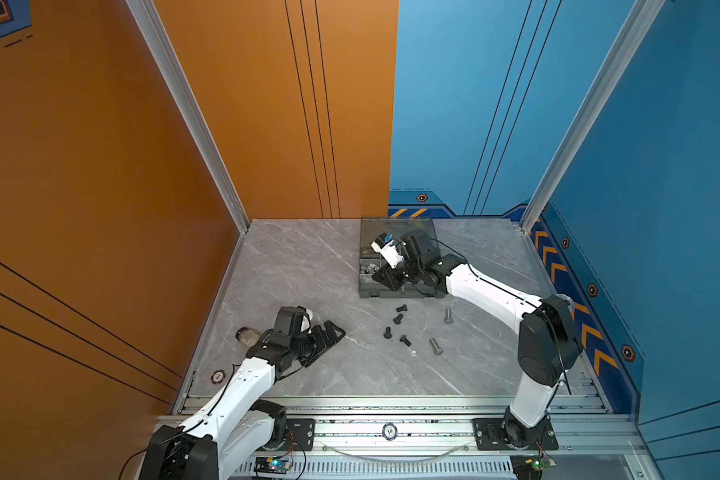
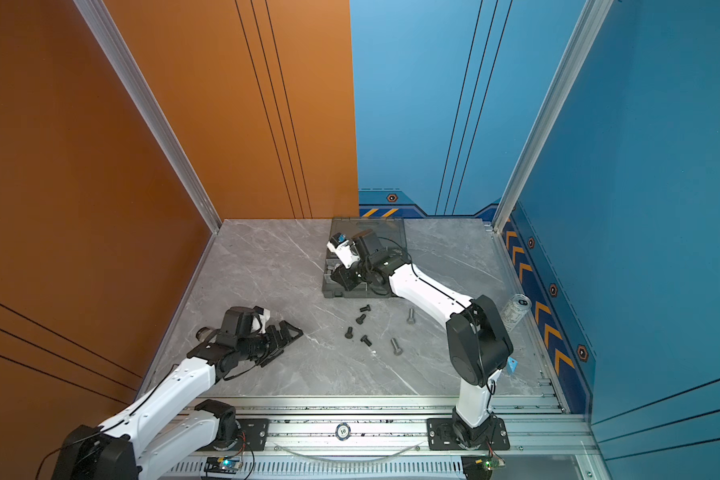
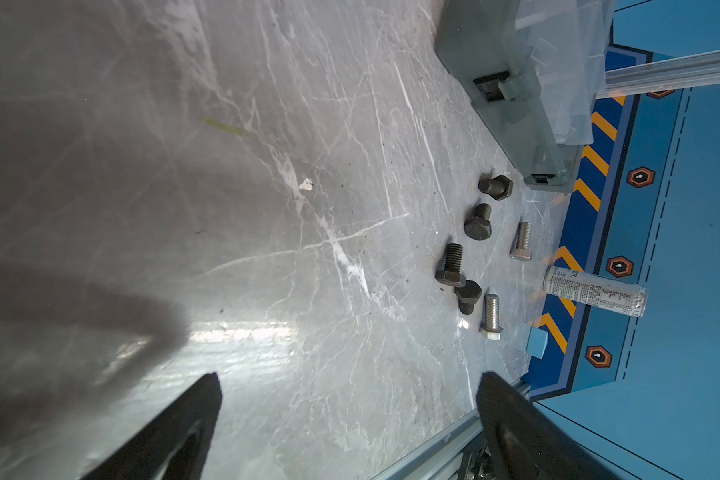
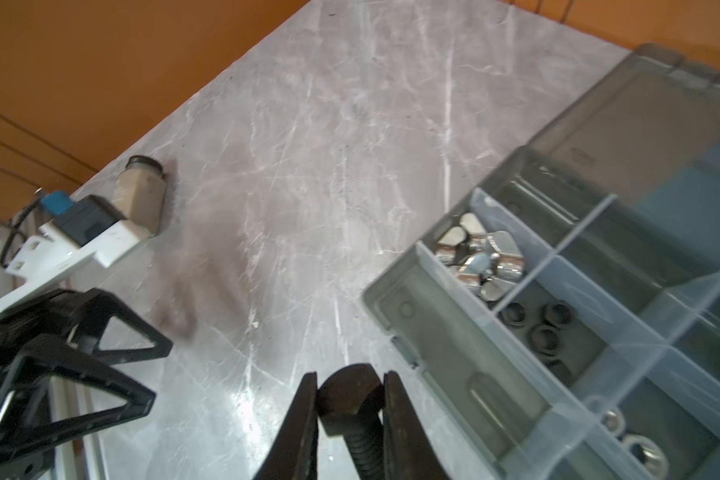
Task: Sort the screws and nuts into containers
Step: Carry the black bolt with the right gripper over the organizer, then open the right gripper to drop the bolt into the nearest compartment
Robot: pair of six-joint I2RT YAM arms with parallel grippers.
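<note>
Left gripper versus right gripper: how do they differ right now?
The left gripper has its fingers spread wide and empty; the right gripper has its fingers shut on a black screw. The left gripper sits low over bare table, short of the loose screws; the right gripper is up at the organizer box. Both are the same dark two-finger type.

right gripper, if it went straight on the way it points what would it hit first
Probably the bare grey marble tabletop, just beside the smoky grey translucent organizer box, not a compartment. The right gripper, shut on a black hex-head screw, has nothing else ahead; depth is unclear.
</note>
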